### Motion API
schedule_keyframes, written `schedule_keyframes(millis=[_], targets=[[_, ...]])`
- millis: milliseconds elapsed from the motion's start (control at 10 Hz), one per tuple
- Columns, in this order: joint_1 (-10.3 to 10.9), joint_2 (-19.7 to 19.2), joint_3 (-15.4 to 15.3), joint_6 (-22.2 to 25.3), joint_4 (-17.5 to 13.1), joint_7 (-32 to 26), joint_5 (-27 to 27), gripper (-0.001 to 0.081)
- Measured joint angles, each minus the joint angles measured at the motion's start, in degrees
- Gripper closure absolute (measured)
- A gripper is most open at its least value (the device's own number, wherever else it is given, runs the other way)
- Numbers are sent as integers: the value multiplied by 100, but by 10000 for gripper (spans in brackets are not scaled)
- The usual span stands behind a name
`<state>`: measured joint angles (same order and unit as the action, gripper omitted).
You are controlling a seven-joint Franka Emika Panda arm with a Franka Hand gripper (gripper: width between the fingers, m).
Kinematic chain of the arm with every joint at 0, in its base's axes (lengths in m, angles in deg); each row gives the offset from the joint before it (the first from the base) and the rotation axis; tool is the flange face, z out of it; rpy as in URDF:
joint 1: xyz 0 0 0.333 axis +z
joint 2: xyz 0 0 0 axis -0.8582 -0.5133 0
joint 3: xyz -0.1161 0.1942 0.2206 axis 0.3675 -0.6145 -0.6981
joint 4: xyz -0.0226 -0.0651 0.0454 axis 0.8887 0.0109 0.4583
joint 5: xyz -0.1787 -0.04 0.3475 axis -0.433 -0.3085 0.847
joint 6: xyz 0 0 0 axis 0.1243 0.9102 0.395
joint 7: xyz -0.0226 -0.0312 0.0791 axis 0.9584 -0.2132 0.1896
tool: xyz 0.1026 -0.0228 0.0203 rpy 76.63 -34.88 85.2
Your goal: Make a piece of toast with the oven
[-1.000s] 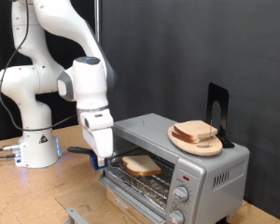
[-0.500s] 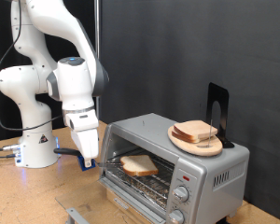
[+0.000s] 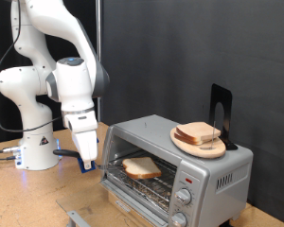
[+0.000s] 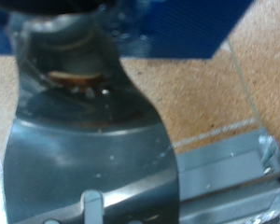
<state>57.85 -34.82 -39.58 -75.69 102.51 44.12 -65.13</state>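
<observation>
The silver toaster oven (image 3: 194, 165) stands at the exterior view's right with its door (image 3: 133, 192) folded down. One piece of toast (image 3: 142, 168) lies flat on the wire rack inside. My gripper (image 3: 88, 161) hangs just off the oven's left side, level with the opening, with a spatula between its fingers. In the wrist view a shiny grey metal surface (image 4: 84, 140) covers the left and middle of the picture, with a brown toast-like reflection (image 4: 77, 78) in it. My fingers do not show clearly there.
A wooden plate (image 3: 199, 144) with two more bread slices sits on top of the oven, in front of a black stand (image 3: 221, 112). The oven's knobs (image 3: 185, 197) run down its right side. The robot base (image 3: 38, 147) stands at the left on the wooden table (image 3: 28, 199).
My gripper has drawn back from the oven opening towards the exterior view's left over the last second. It has barely moved in the last half second. The toast stays on the rack.
</observation>
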Motion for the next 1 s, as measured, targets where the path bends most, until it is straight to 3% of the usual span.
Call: schedule_keyframes(millis=[600,1000], targets=[[159,-393,-412,-21,-541,758,54,405],[174,-439,-422,88,-626,520,185,405]])
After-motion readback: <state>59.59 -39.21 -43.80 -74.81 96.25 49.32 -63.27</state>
